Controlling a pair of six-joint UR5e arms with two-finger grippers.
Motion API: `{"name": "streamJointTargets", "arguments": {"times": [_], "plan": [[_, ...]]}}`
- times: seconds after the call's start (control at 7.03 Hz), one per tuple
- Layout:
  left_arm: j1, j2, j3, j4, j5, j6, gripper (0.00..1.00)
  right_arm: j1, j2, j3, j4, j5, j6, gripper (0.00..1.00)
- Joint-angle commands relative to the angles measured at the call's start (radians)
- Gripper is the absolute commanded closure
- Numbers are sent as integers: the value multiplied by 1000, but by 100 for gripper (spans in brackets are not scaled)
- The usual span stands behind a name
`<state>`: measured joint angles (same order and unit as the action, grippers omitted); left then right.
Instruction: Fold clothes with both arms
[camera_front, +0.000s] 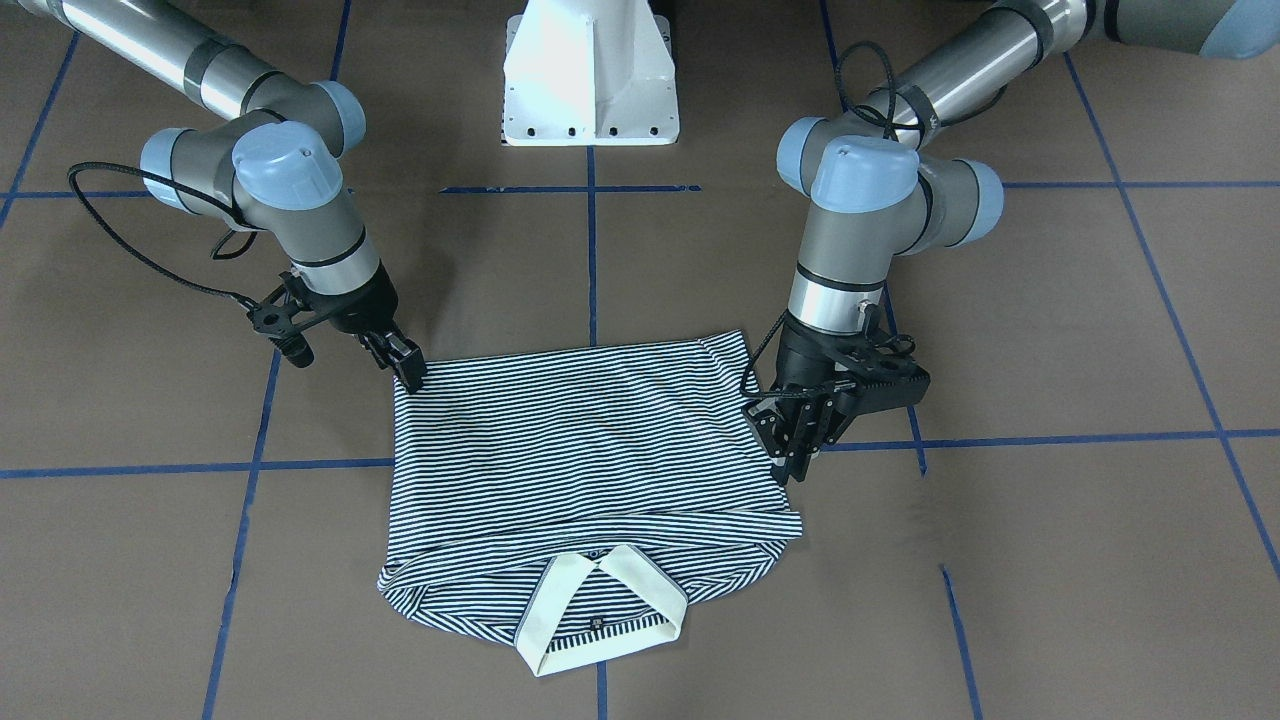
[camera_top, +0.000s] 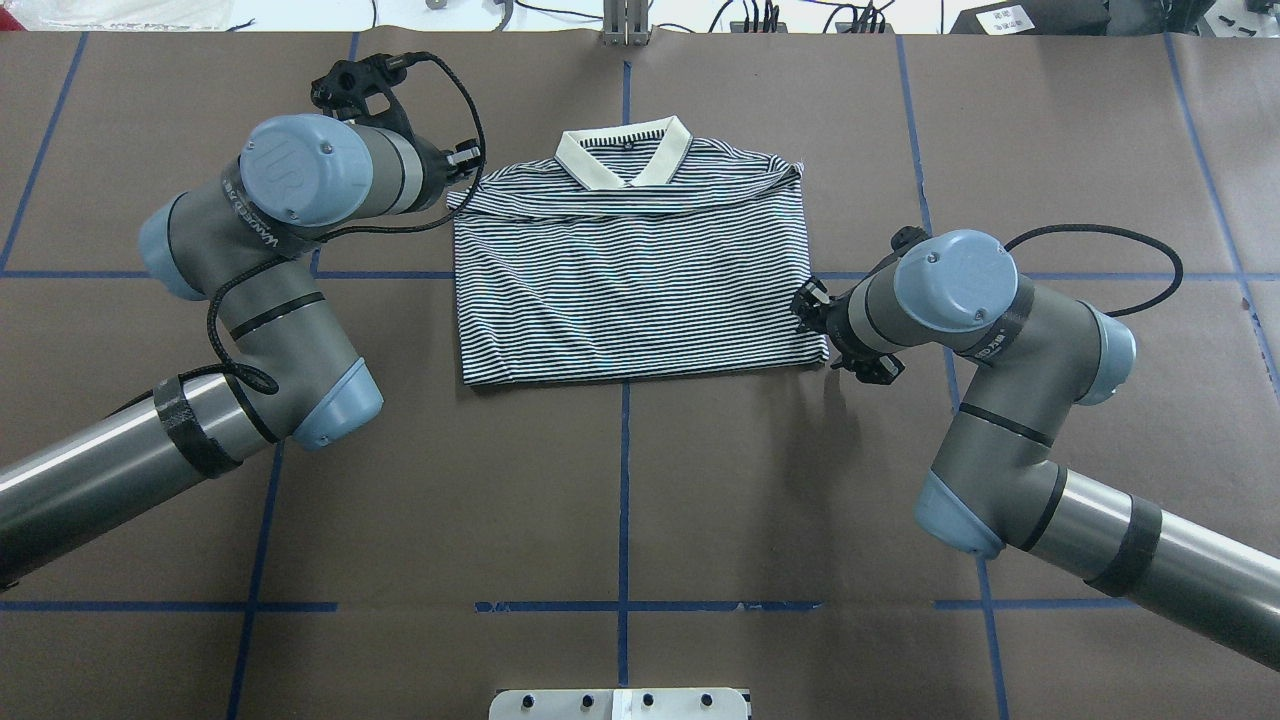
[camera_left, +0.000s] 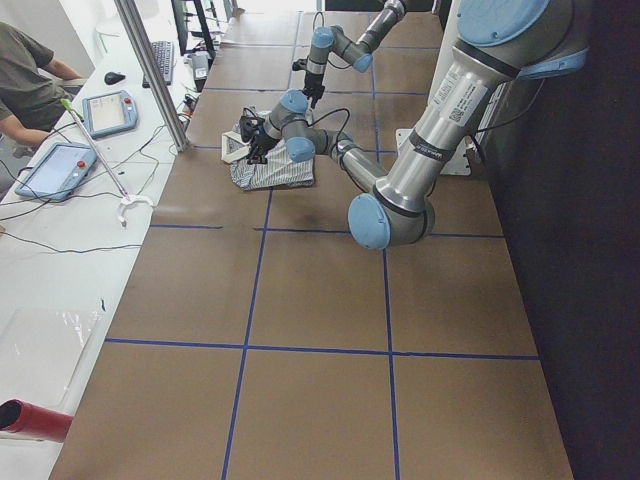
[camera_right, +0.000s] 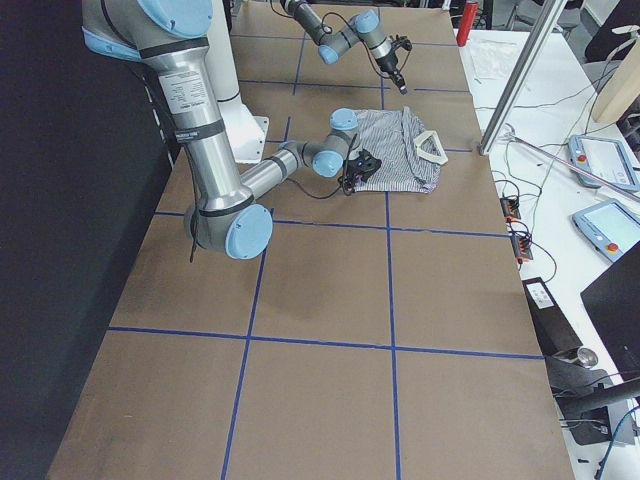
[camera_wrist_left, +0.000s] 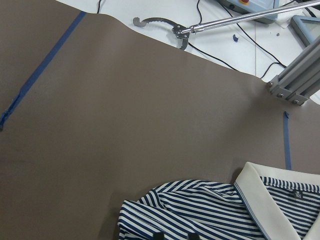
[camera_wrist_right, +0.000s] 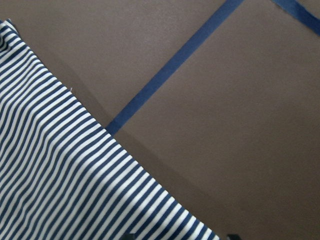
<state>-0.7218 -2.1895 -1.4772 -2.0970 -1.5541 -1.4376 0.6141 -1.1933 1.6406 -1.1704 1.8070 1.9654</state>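
Observation:
The striped polo shirt (camera_front: 590, 450) lies folded into a flat rectangle on the brown table, its cream collar (camera_front: 600, 600) on the side away from the robot. It also shows in the overhead view (camera_top: 630, 290). My left gripper (camera_front: 797, 465) is held raised at the shirt's side edge near the shoulder fold. In the left wrist view (camera_wrist_left: 175, 236) its tips stand a little apart over striped cloth (camera_wrist_left: 200, 210). My right gripper (camera_front: 410, 372) is at the corner of the shirt nearest the robot. In the right wrist view (camera_wrist_right: 181, 236) its tips stand wide apart at the cloth's edge (camera_wrist_right: 60, 180).
The white pedestal base (camera_front: 590, 75) stands behind the shirt. Blue tape lines (camera_front: 590, 250) grid the table. An operators' bench with tablets (camera_left: 60, 170) and an aluminium post (camera_left: 150, 70) runs along the far side. A hook tool (camera_wrist_left: 175, 30) lies past the table edge.

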Motion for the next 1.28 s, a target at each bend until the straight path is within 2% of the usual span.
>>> {"name": "streamJointTargets", "arguments": {"times": [0.0,0.57,0.71,1.0,1.14], "plan": [[-1,2,0,2,0,0,71,-1,-6,8,0,2,23,100],[-1,33,-40,14,2,0,71,4,-17,24,2,8,20,100],[-2,34,-41,14,2,0,71,4,-58,71,0,6,20,100],[-2,33,-46,14,2,-1,71,-2,-242,241,0,5,21,100],[-2,39,-67,15,-1,-3,71,-42,-358,354,-5,5,23,100]]}}
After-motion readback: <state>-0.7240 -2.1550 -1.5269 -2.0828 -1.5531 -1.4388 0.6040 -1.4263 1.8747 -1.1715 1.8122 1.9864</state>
